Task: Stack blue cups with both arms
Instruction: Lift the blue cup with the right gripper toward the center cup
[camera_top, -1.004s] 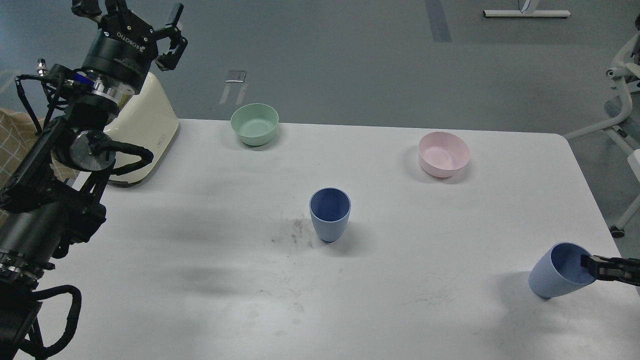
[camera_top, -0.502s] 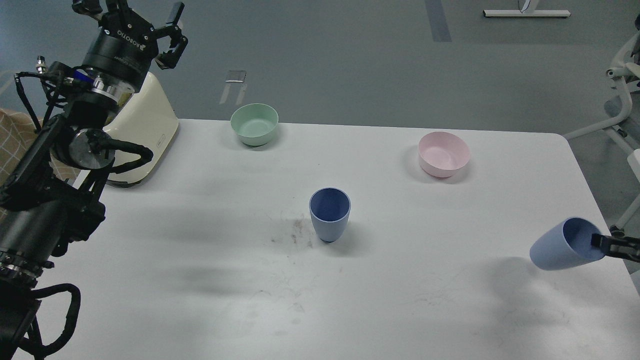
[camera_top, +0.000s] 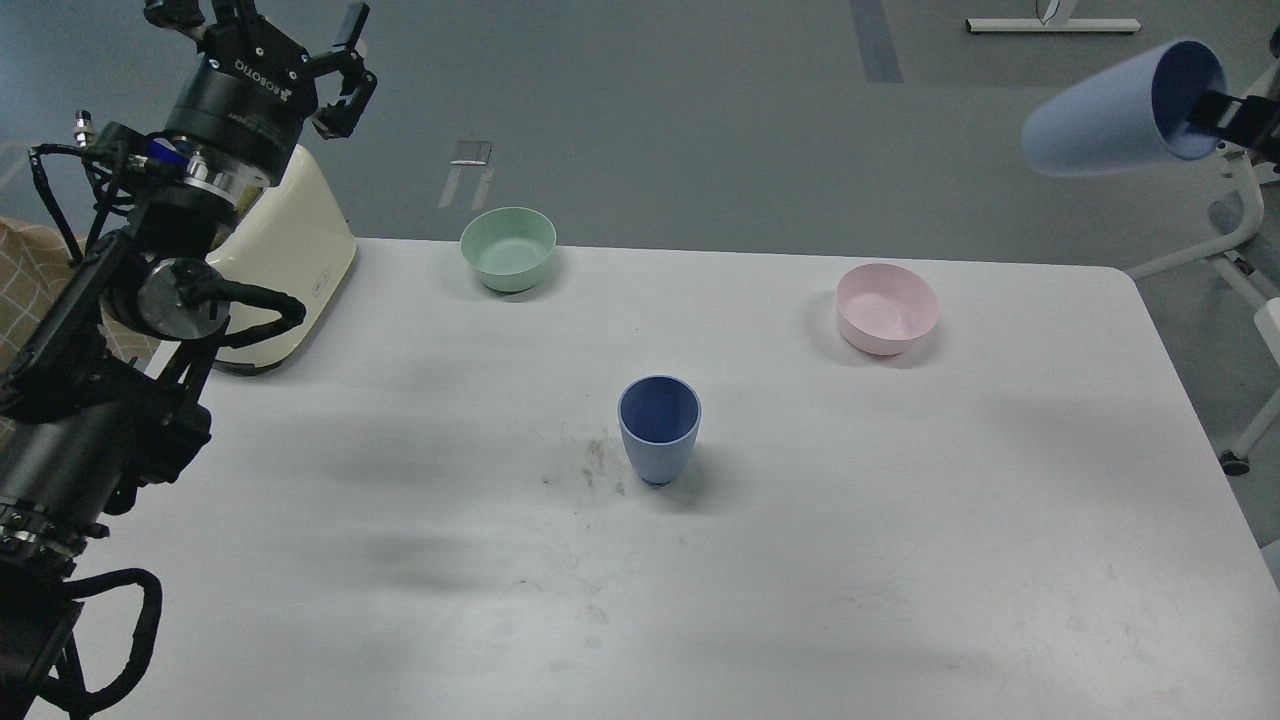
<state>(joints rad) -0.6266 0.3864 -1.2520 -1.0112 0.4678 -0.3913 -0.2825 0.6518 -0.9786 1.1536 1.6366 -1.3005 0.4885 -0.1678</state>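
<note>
One blue cup (camera_top: 658, 428) stands upright near the middle of the white table (camera_top: 900, 560). A second blue cup (camera_top: 1110, 115) hangs high at the upper right, tipped on its side with its mouth to the right. My right gripper (camera_top: 1215, 110) is shut on its rim, one finger inside the mouth; most of that arm is out of view. My left gripper (camera_top: 270, 25) is raised at the upper left, far from both cups, fingers spread and empty.
A pale green bowl (camera_top: 508, 249) sits at the table's back edge. A pink bowl (camera_top: 887, 308) sits at the back right. A cream appliance (camera_top: 285, 265) stands at the back left behind my left arm. White chair legs (camera_top: 1240, 240) stand right of the table.
My right gripper has lifted the second blue cup from just above the table's right front up to the top right. The left arm and the standing cup have stayed put.
</note>
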